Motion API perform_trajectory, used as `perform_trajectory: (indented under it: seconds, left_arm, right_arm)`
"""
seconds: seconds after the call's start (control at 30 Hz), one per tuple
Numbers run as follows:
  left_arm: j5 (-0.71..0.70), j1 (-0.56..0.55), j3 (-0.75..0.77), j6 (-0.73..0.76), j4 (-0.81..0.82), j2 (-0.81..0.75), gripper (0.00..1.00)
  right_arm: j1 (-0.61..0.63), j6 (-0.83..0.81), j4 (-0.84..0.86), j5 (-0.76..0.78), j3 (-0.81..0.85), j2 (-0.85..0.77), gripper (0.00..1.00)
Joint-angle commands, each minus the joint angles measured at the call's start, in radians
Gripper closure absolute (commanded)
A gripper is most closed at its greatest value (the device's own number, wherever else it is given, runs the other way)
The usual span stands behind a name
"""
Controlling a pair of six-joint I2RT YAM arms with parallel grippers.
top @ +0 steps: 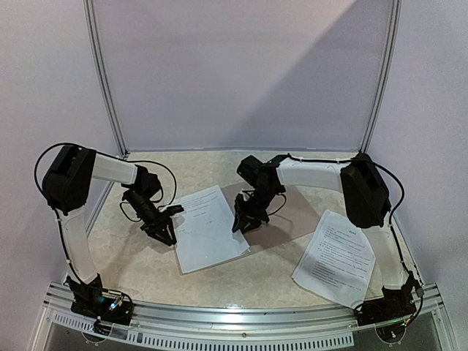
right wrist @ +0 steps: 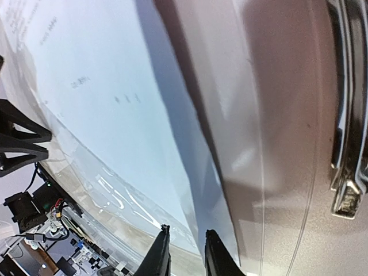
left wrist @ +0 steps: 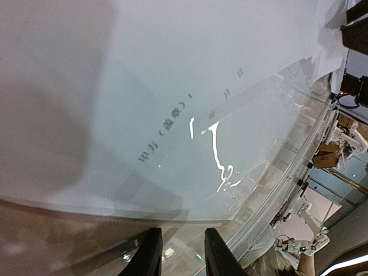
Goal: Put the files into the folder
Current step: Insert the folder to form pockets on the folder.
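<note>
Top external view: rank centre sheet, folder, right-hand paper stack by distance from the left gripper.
From the left gripper:
1. Centre sheet, right beside it.
2. Folder, mid-table, under that sheet.
3. Right-hand paper stack, far right side.
</note>
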Motion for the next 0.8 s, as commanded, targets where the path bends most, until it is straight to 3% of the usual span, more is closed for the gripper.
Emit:
perform_trajectory:
  seconds: [0.0,0.33,0.77]
  left_arm:
    - [-0.058,0.003,-0.016,0.005,0.103,0.038,0.72]
    - [-0.058,0.003,-0.027,-0.001,0.112,0.041,0.72]
    - [-0.036,0.003,-0.047,-0.011,0.129,0.056,0.72]
  right_arm:
    - [0.007,-0.046,-0.072,0.006,-0.027,-0.031,0.81]
    - [0.010,-0.061,-0.071,-0.060,-0.063,-0.029,0.99]
    - [0.021,0.059,0.102,-0.137,-0.140,-0.046,1.00]
